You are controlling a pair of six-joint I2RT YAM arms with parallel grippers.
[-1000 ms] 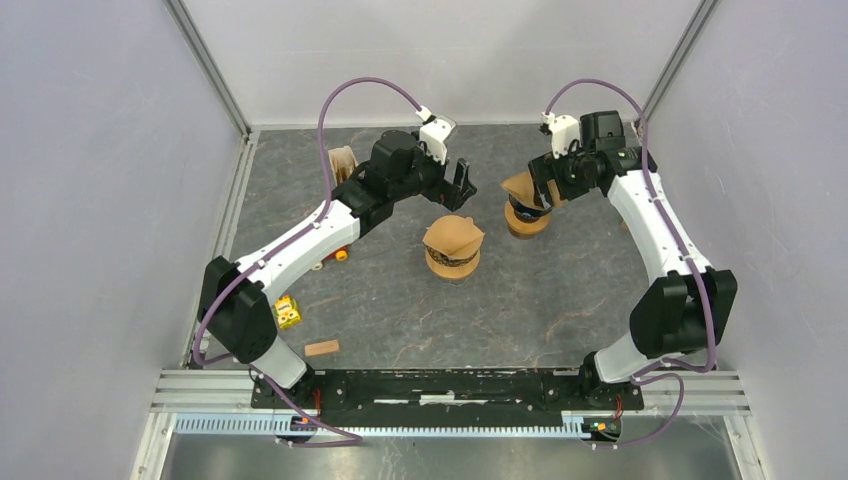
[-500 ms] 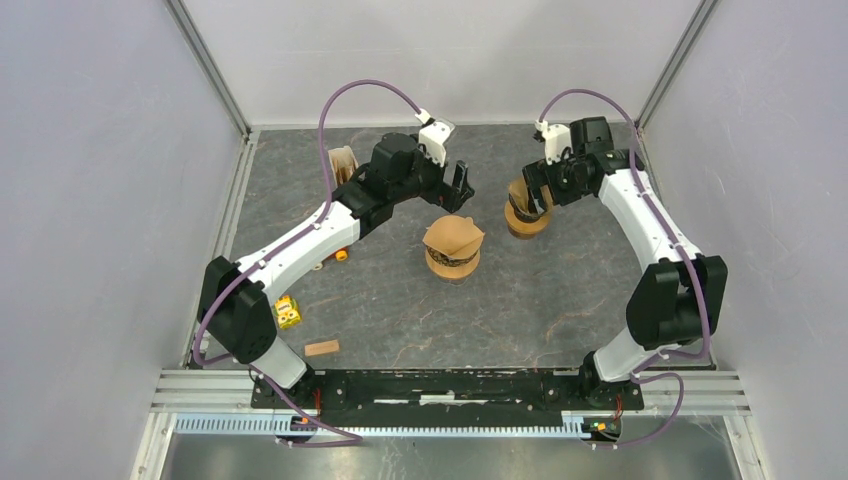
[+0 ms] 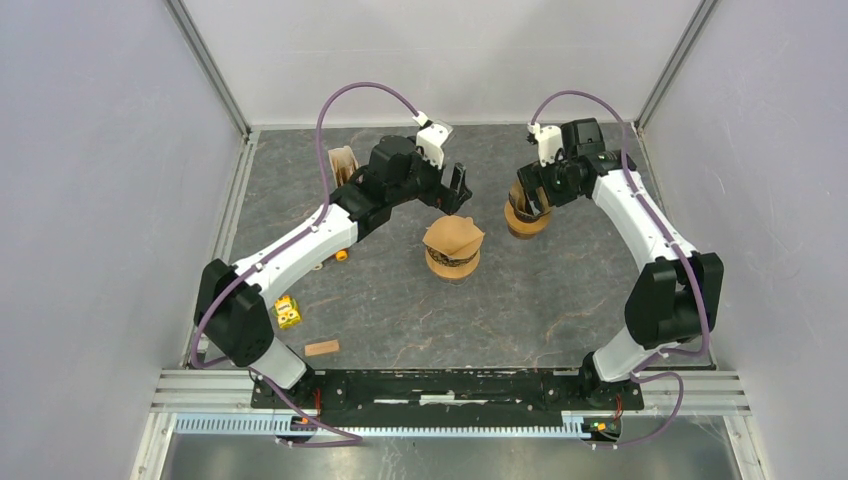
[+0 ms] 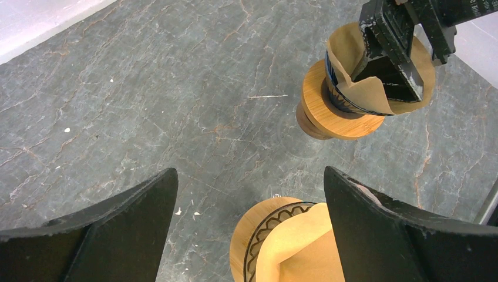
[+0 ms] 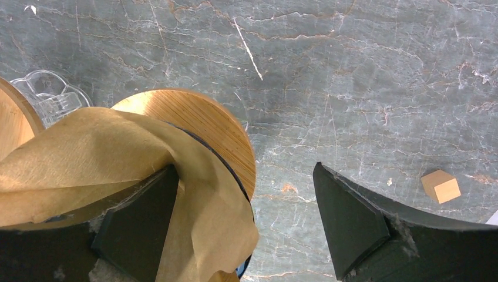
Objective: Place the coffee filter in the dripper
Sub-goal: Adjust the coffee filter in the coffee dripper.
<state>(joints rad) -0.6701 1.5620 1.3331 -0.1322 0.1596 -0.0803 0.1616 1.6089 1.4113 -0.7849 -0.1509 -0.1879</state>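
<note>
Overhead, coffee filter [image 4: 344, 49] and dripper [image 4: 329, 113] partly hidden beneath right pincer [image 3: 528, 197].

Left arm [image 3: 300, 240] and right arm [image 3: 650, 225] reach inward, left end effector [image 3: 455, 190] and right end effector [image 3: 530, 195] spread wide.

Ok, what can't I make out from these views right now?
Top view: the right fingers cover part of the far dripper, so how its filter sits is hidden.
Right wrist: the filter drapes over the dripper; inside unseen.
Left wrist: the near dripper is cut off by the bottom edge.
Top: orange item by the left arm, too small to name.
</note>
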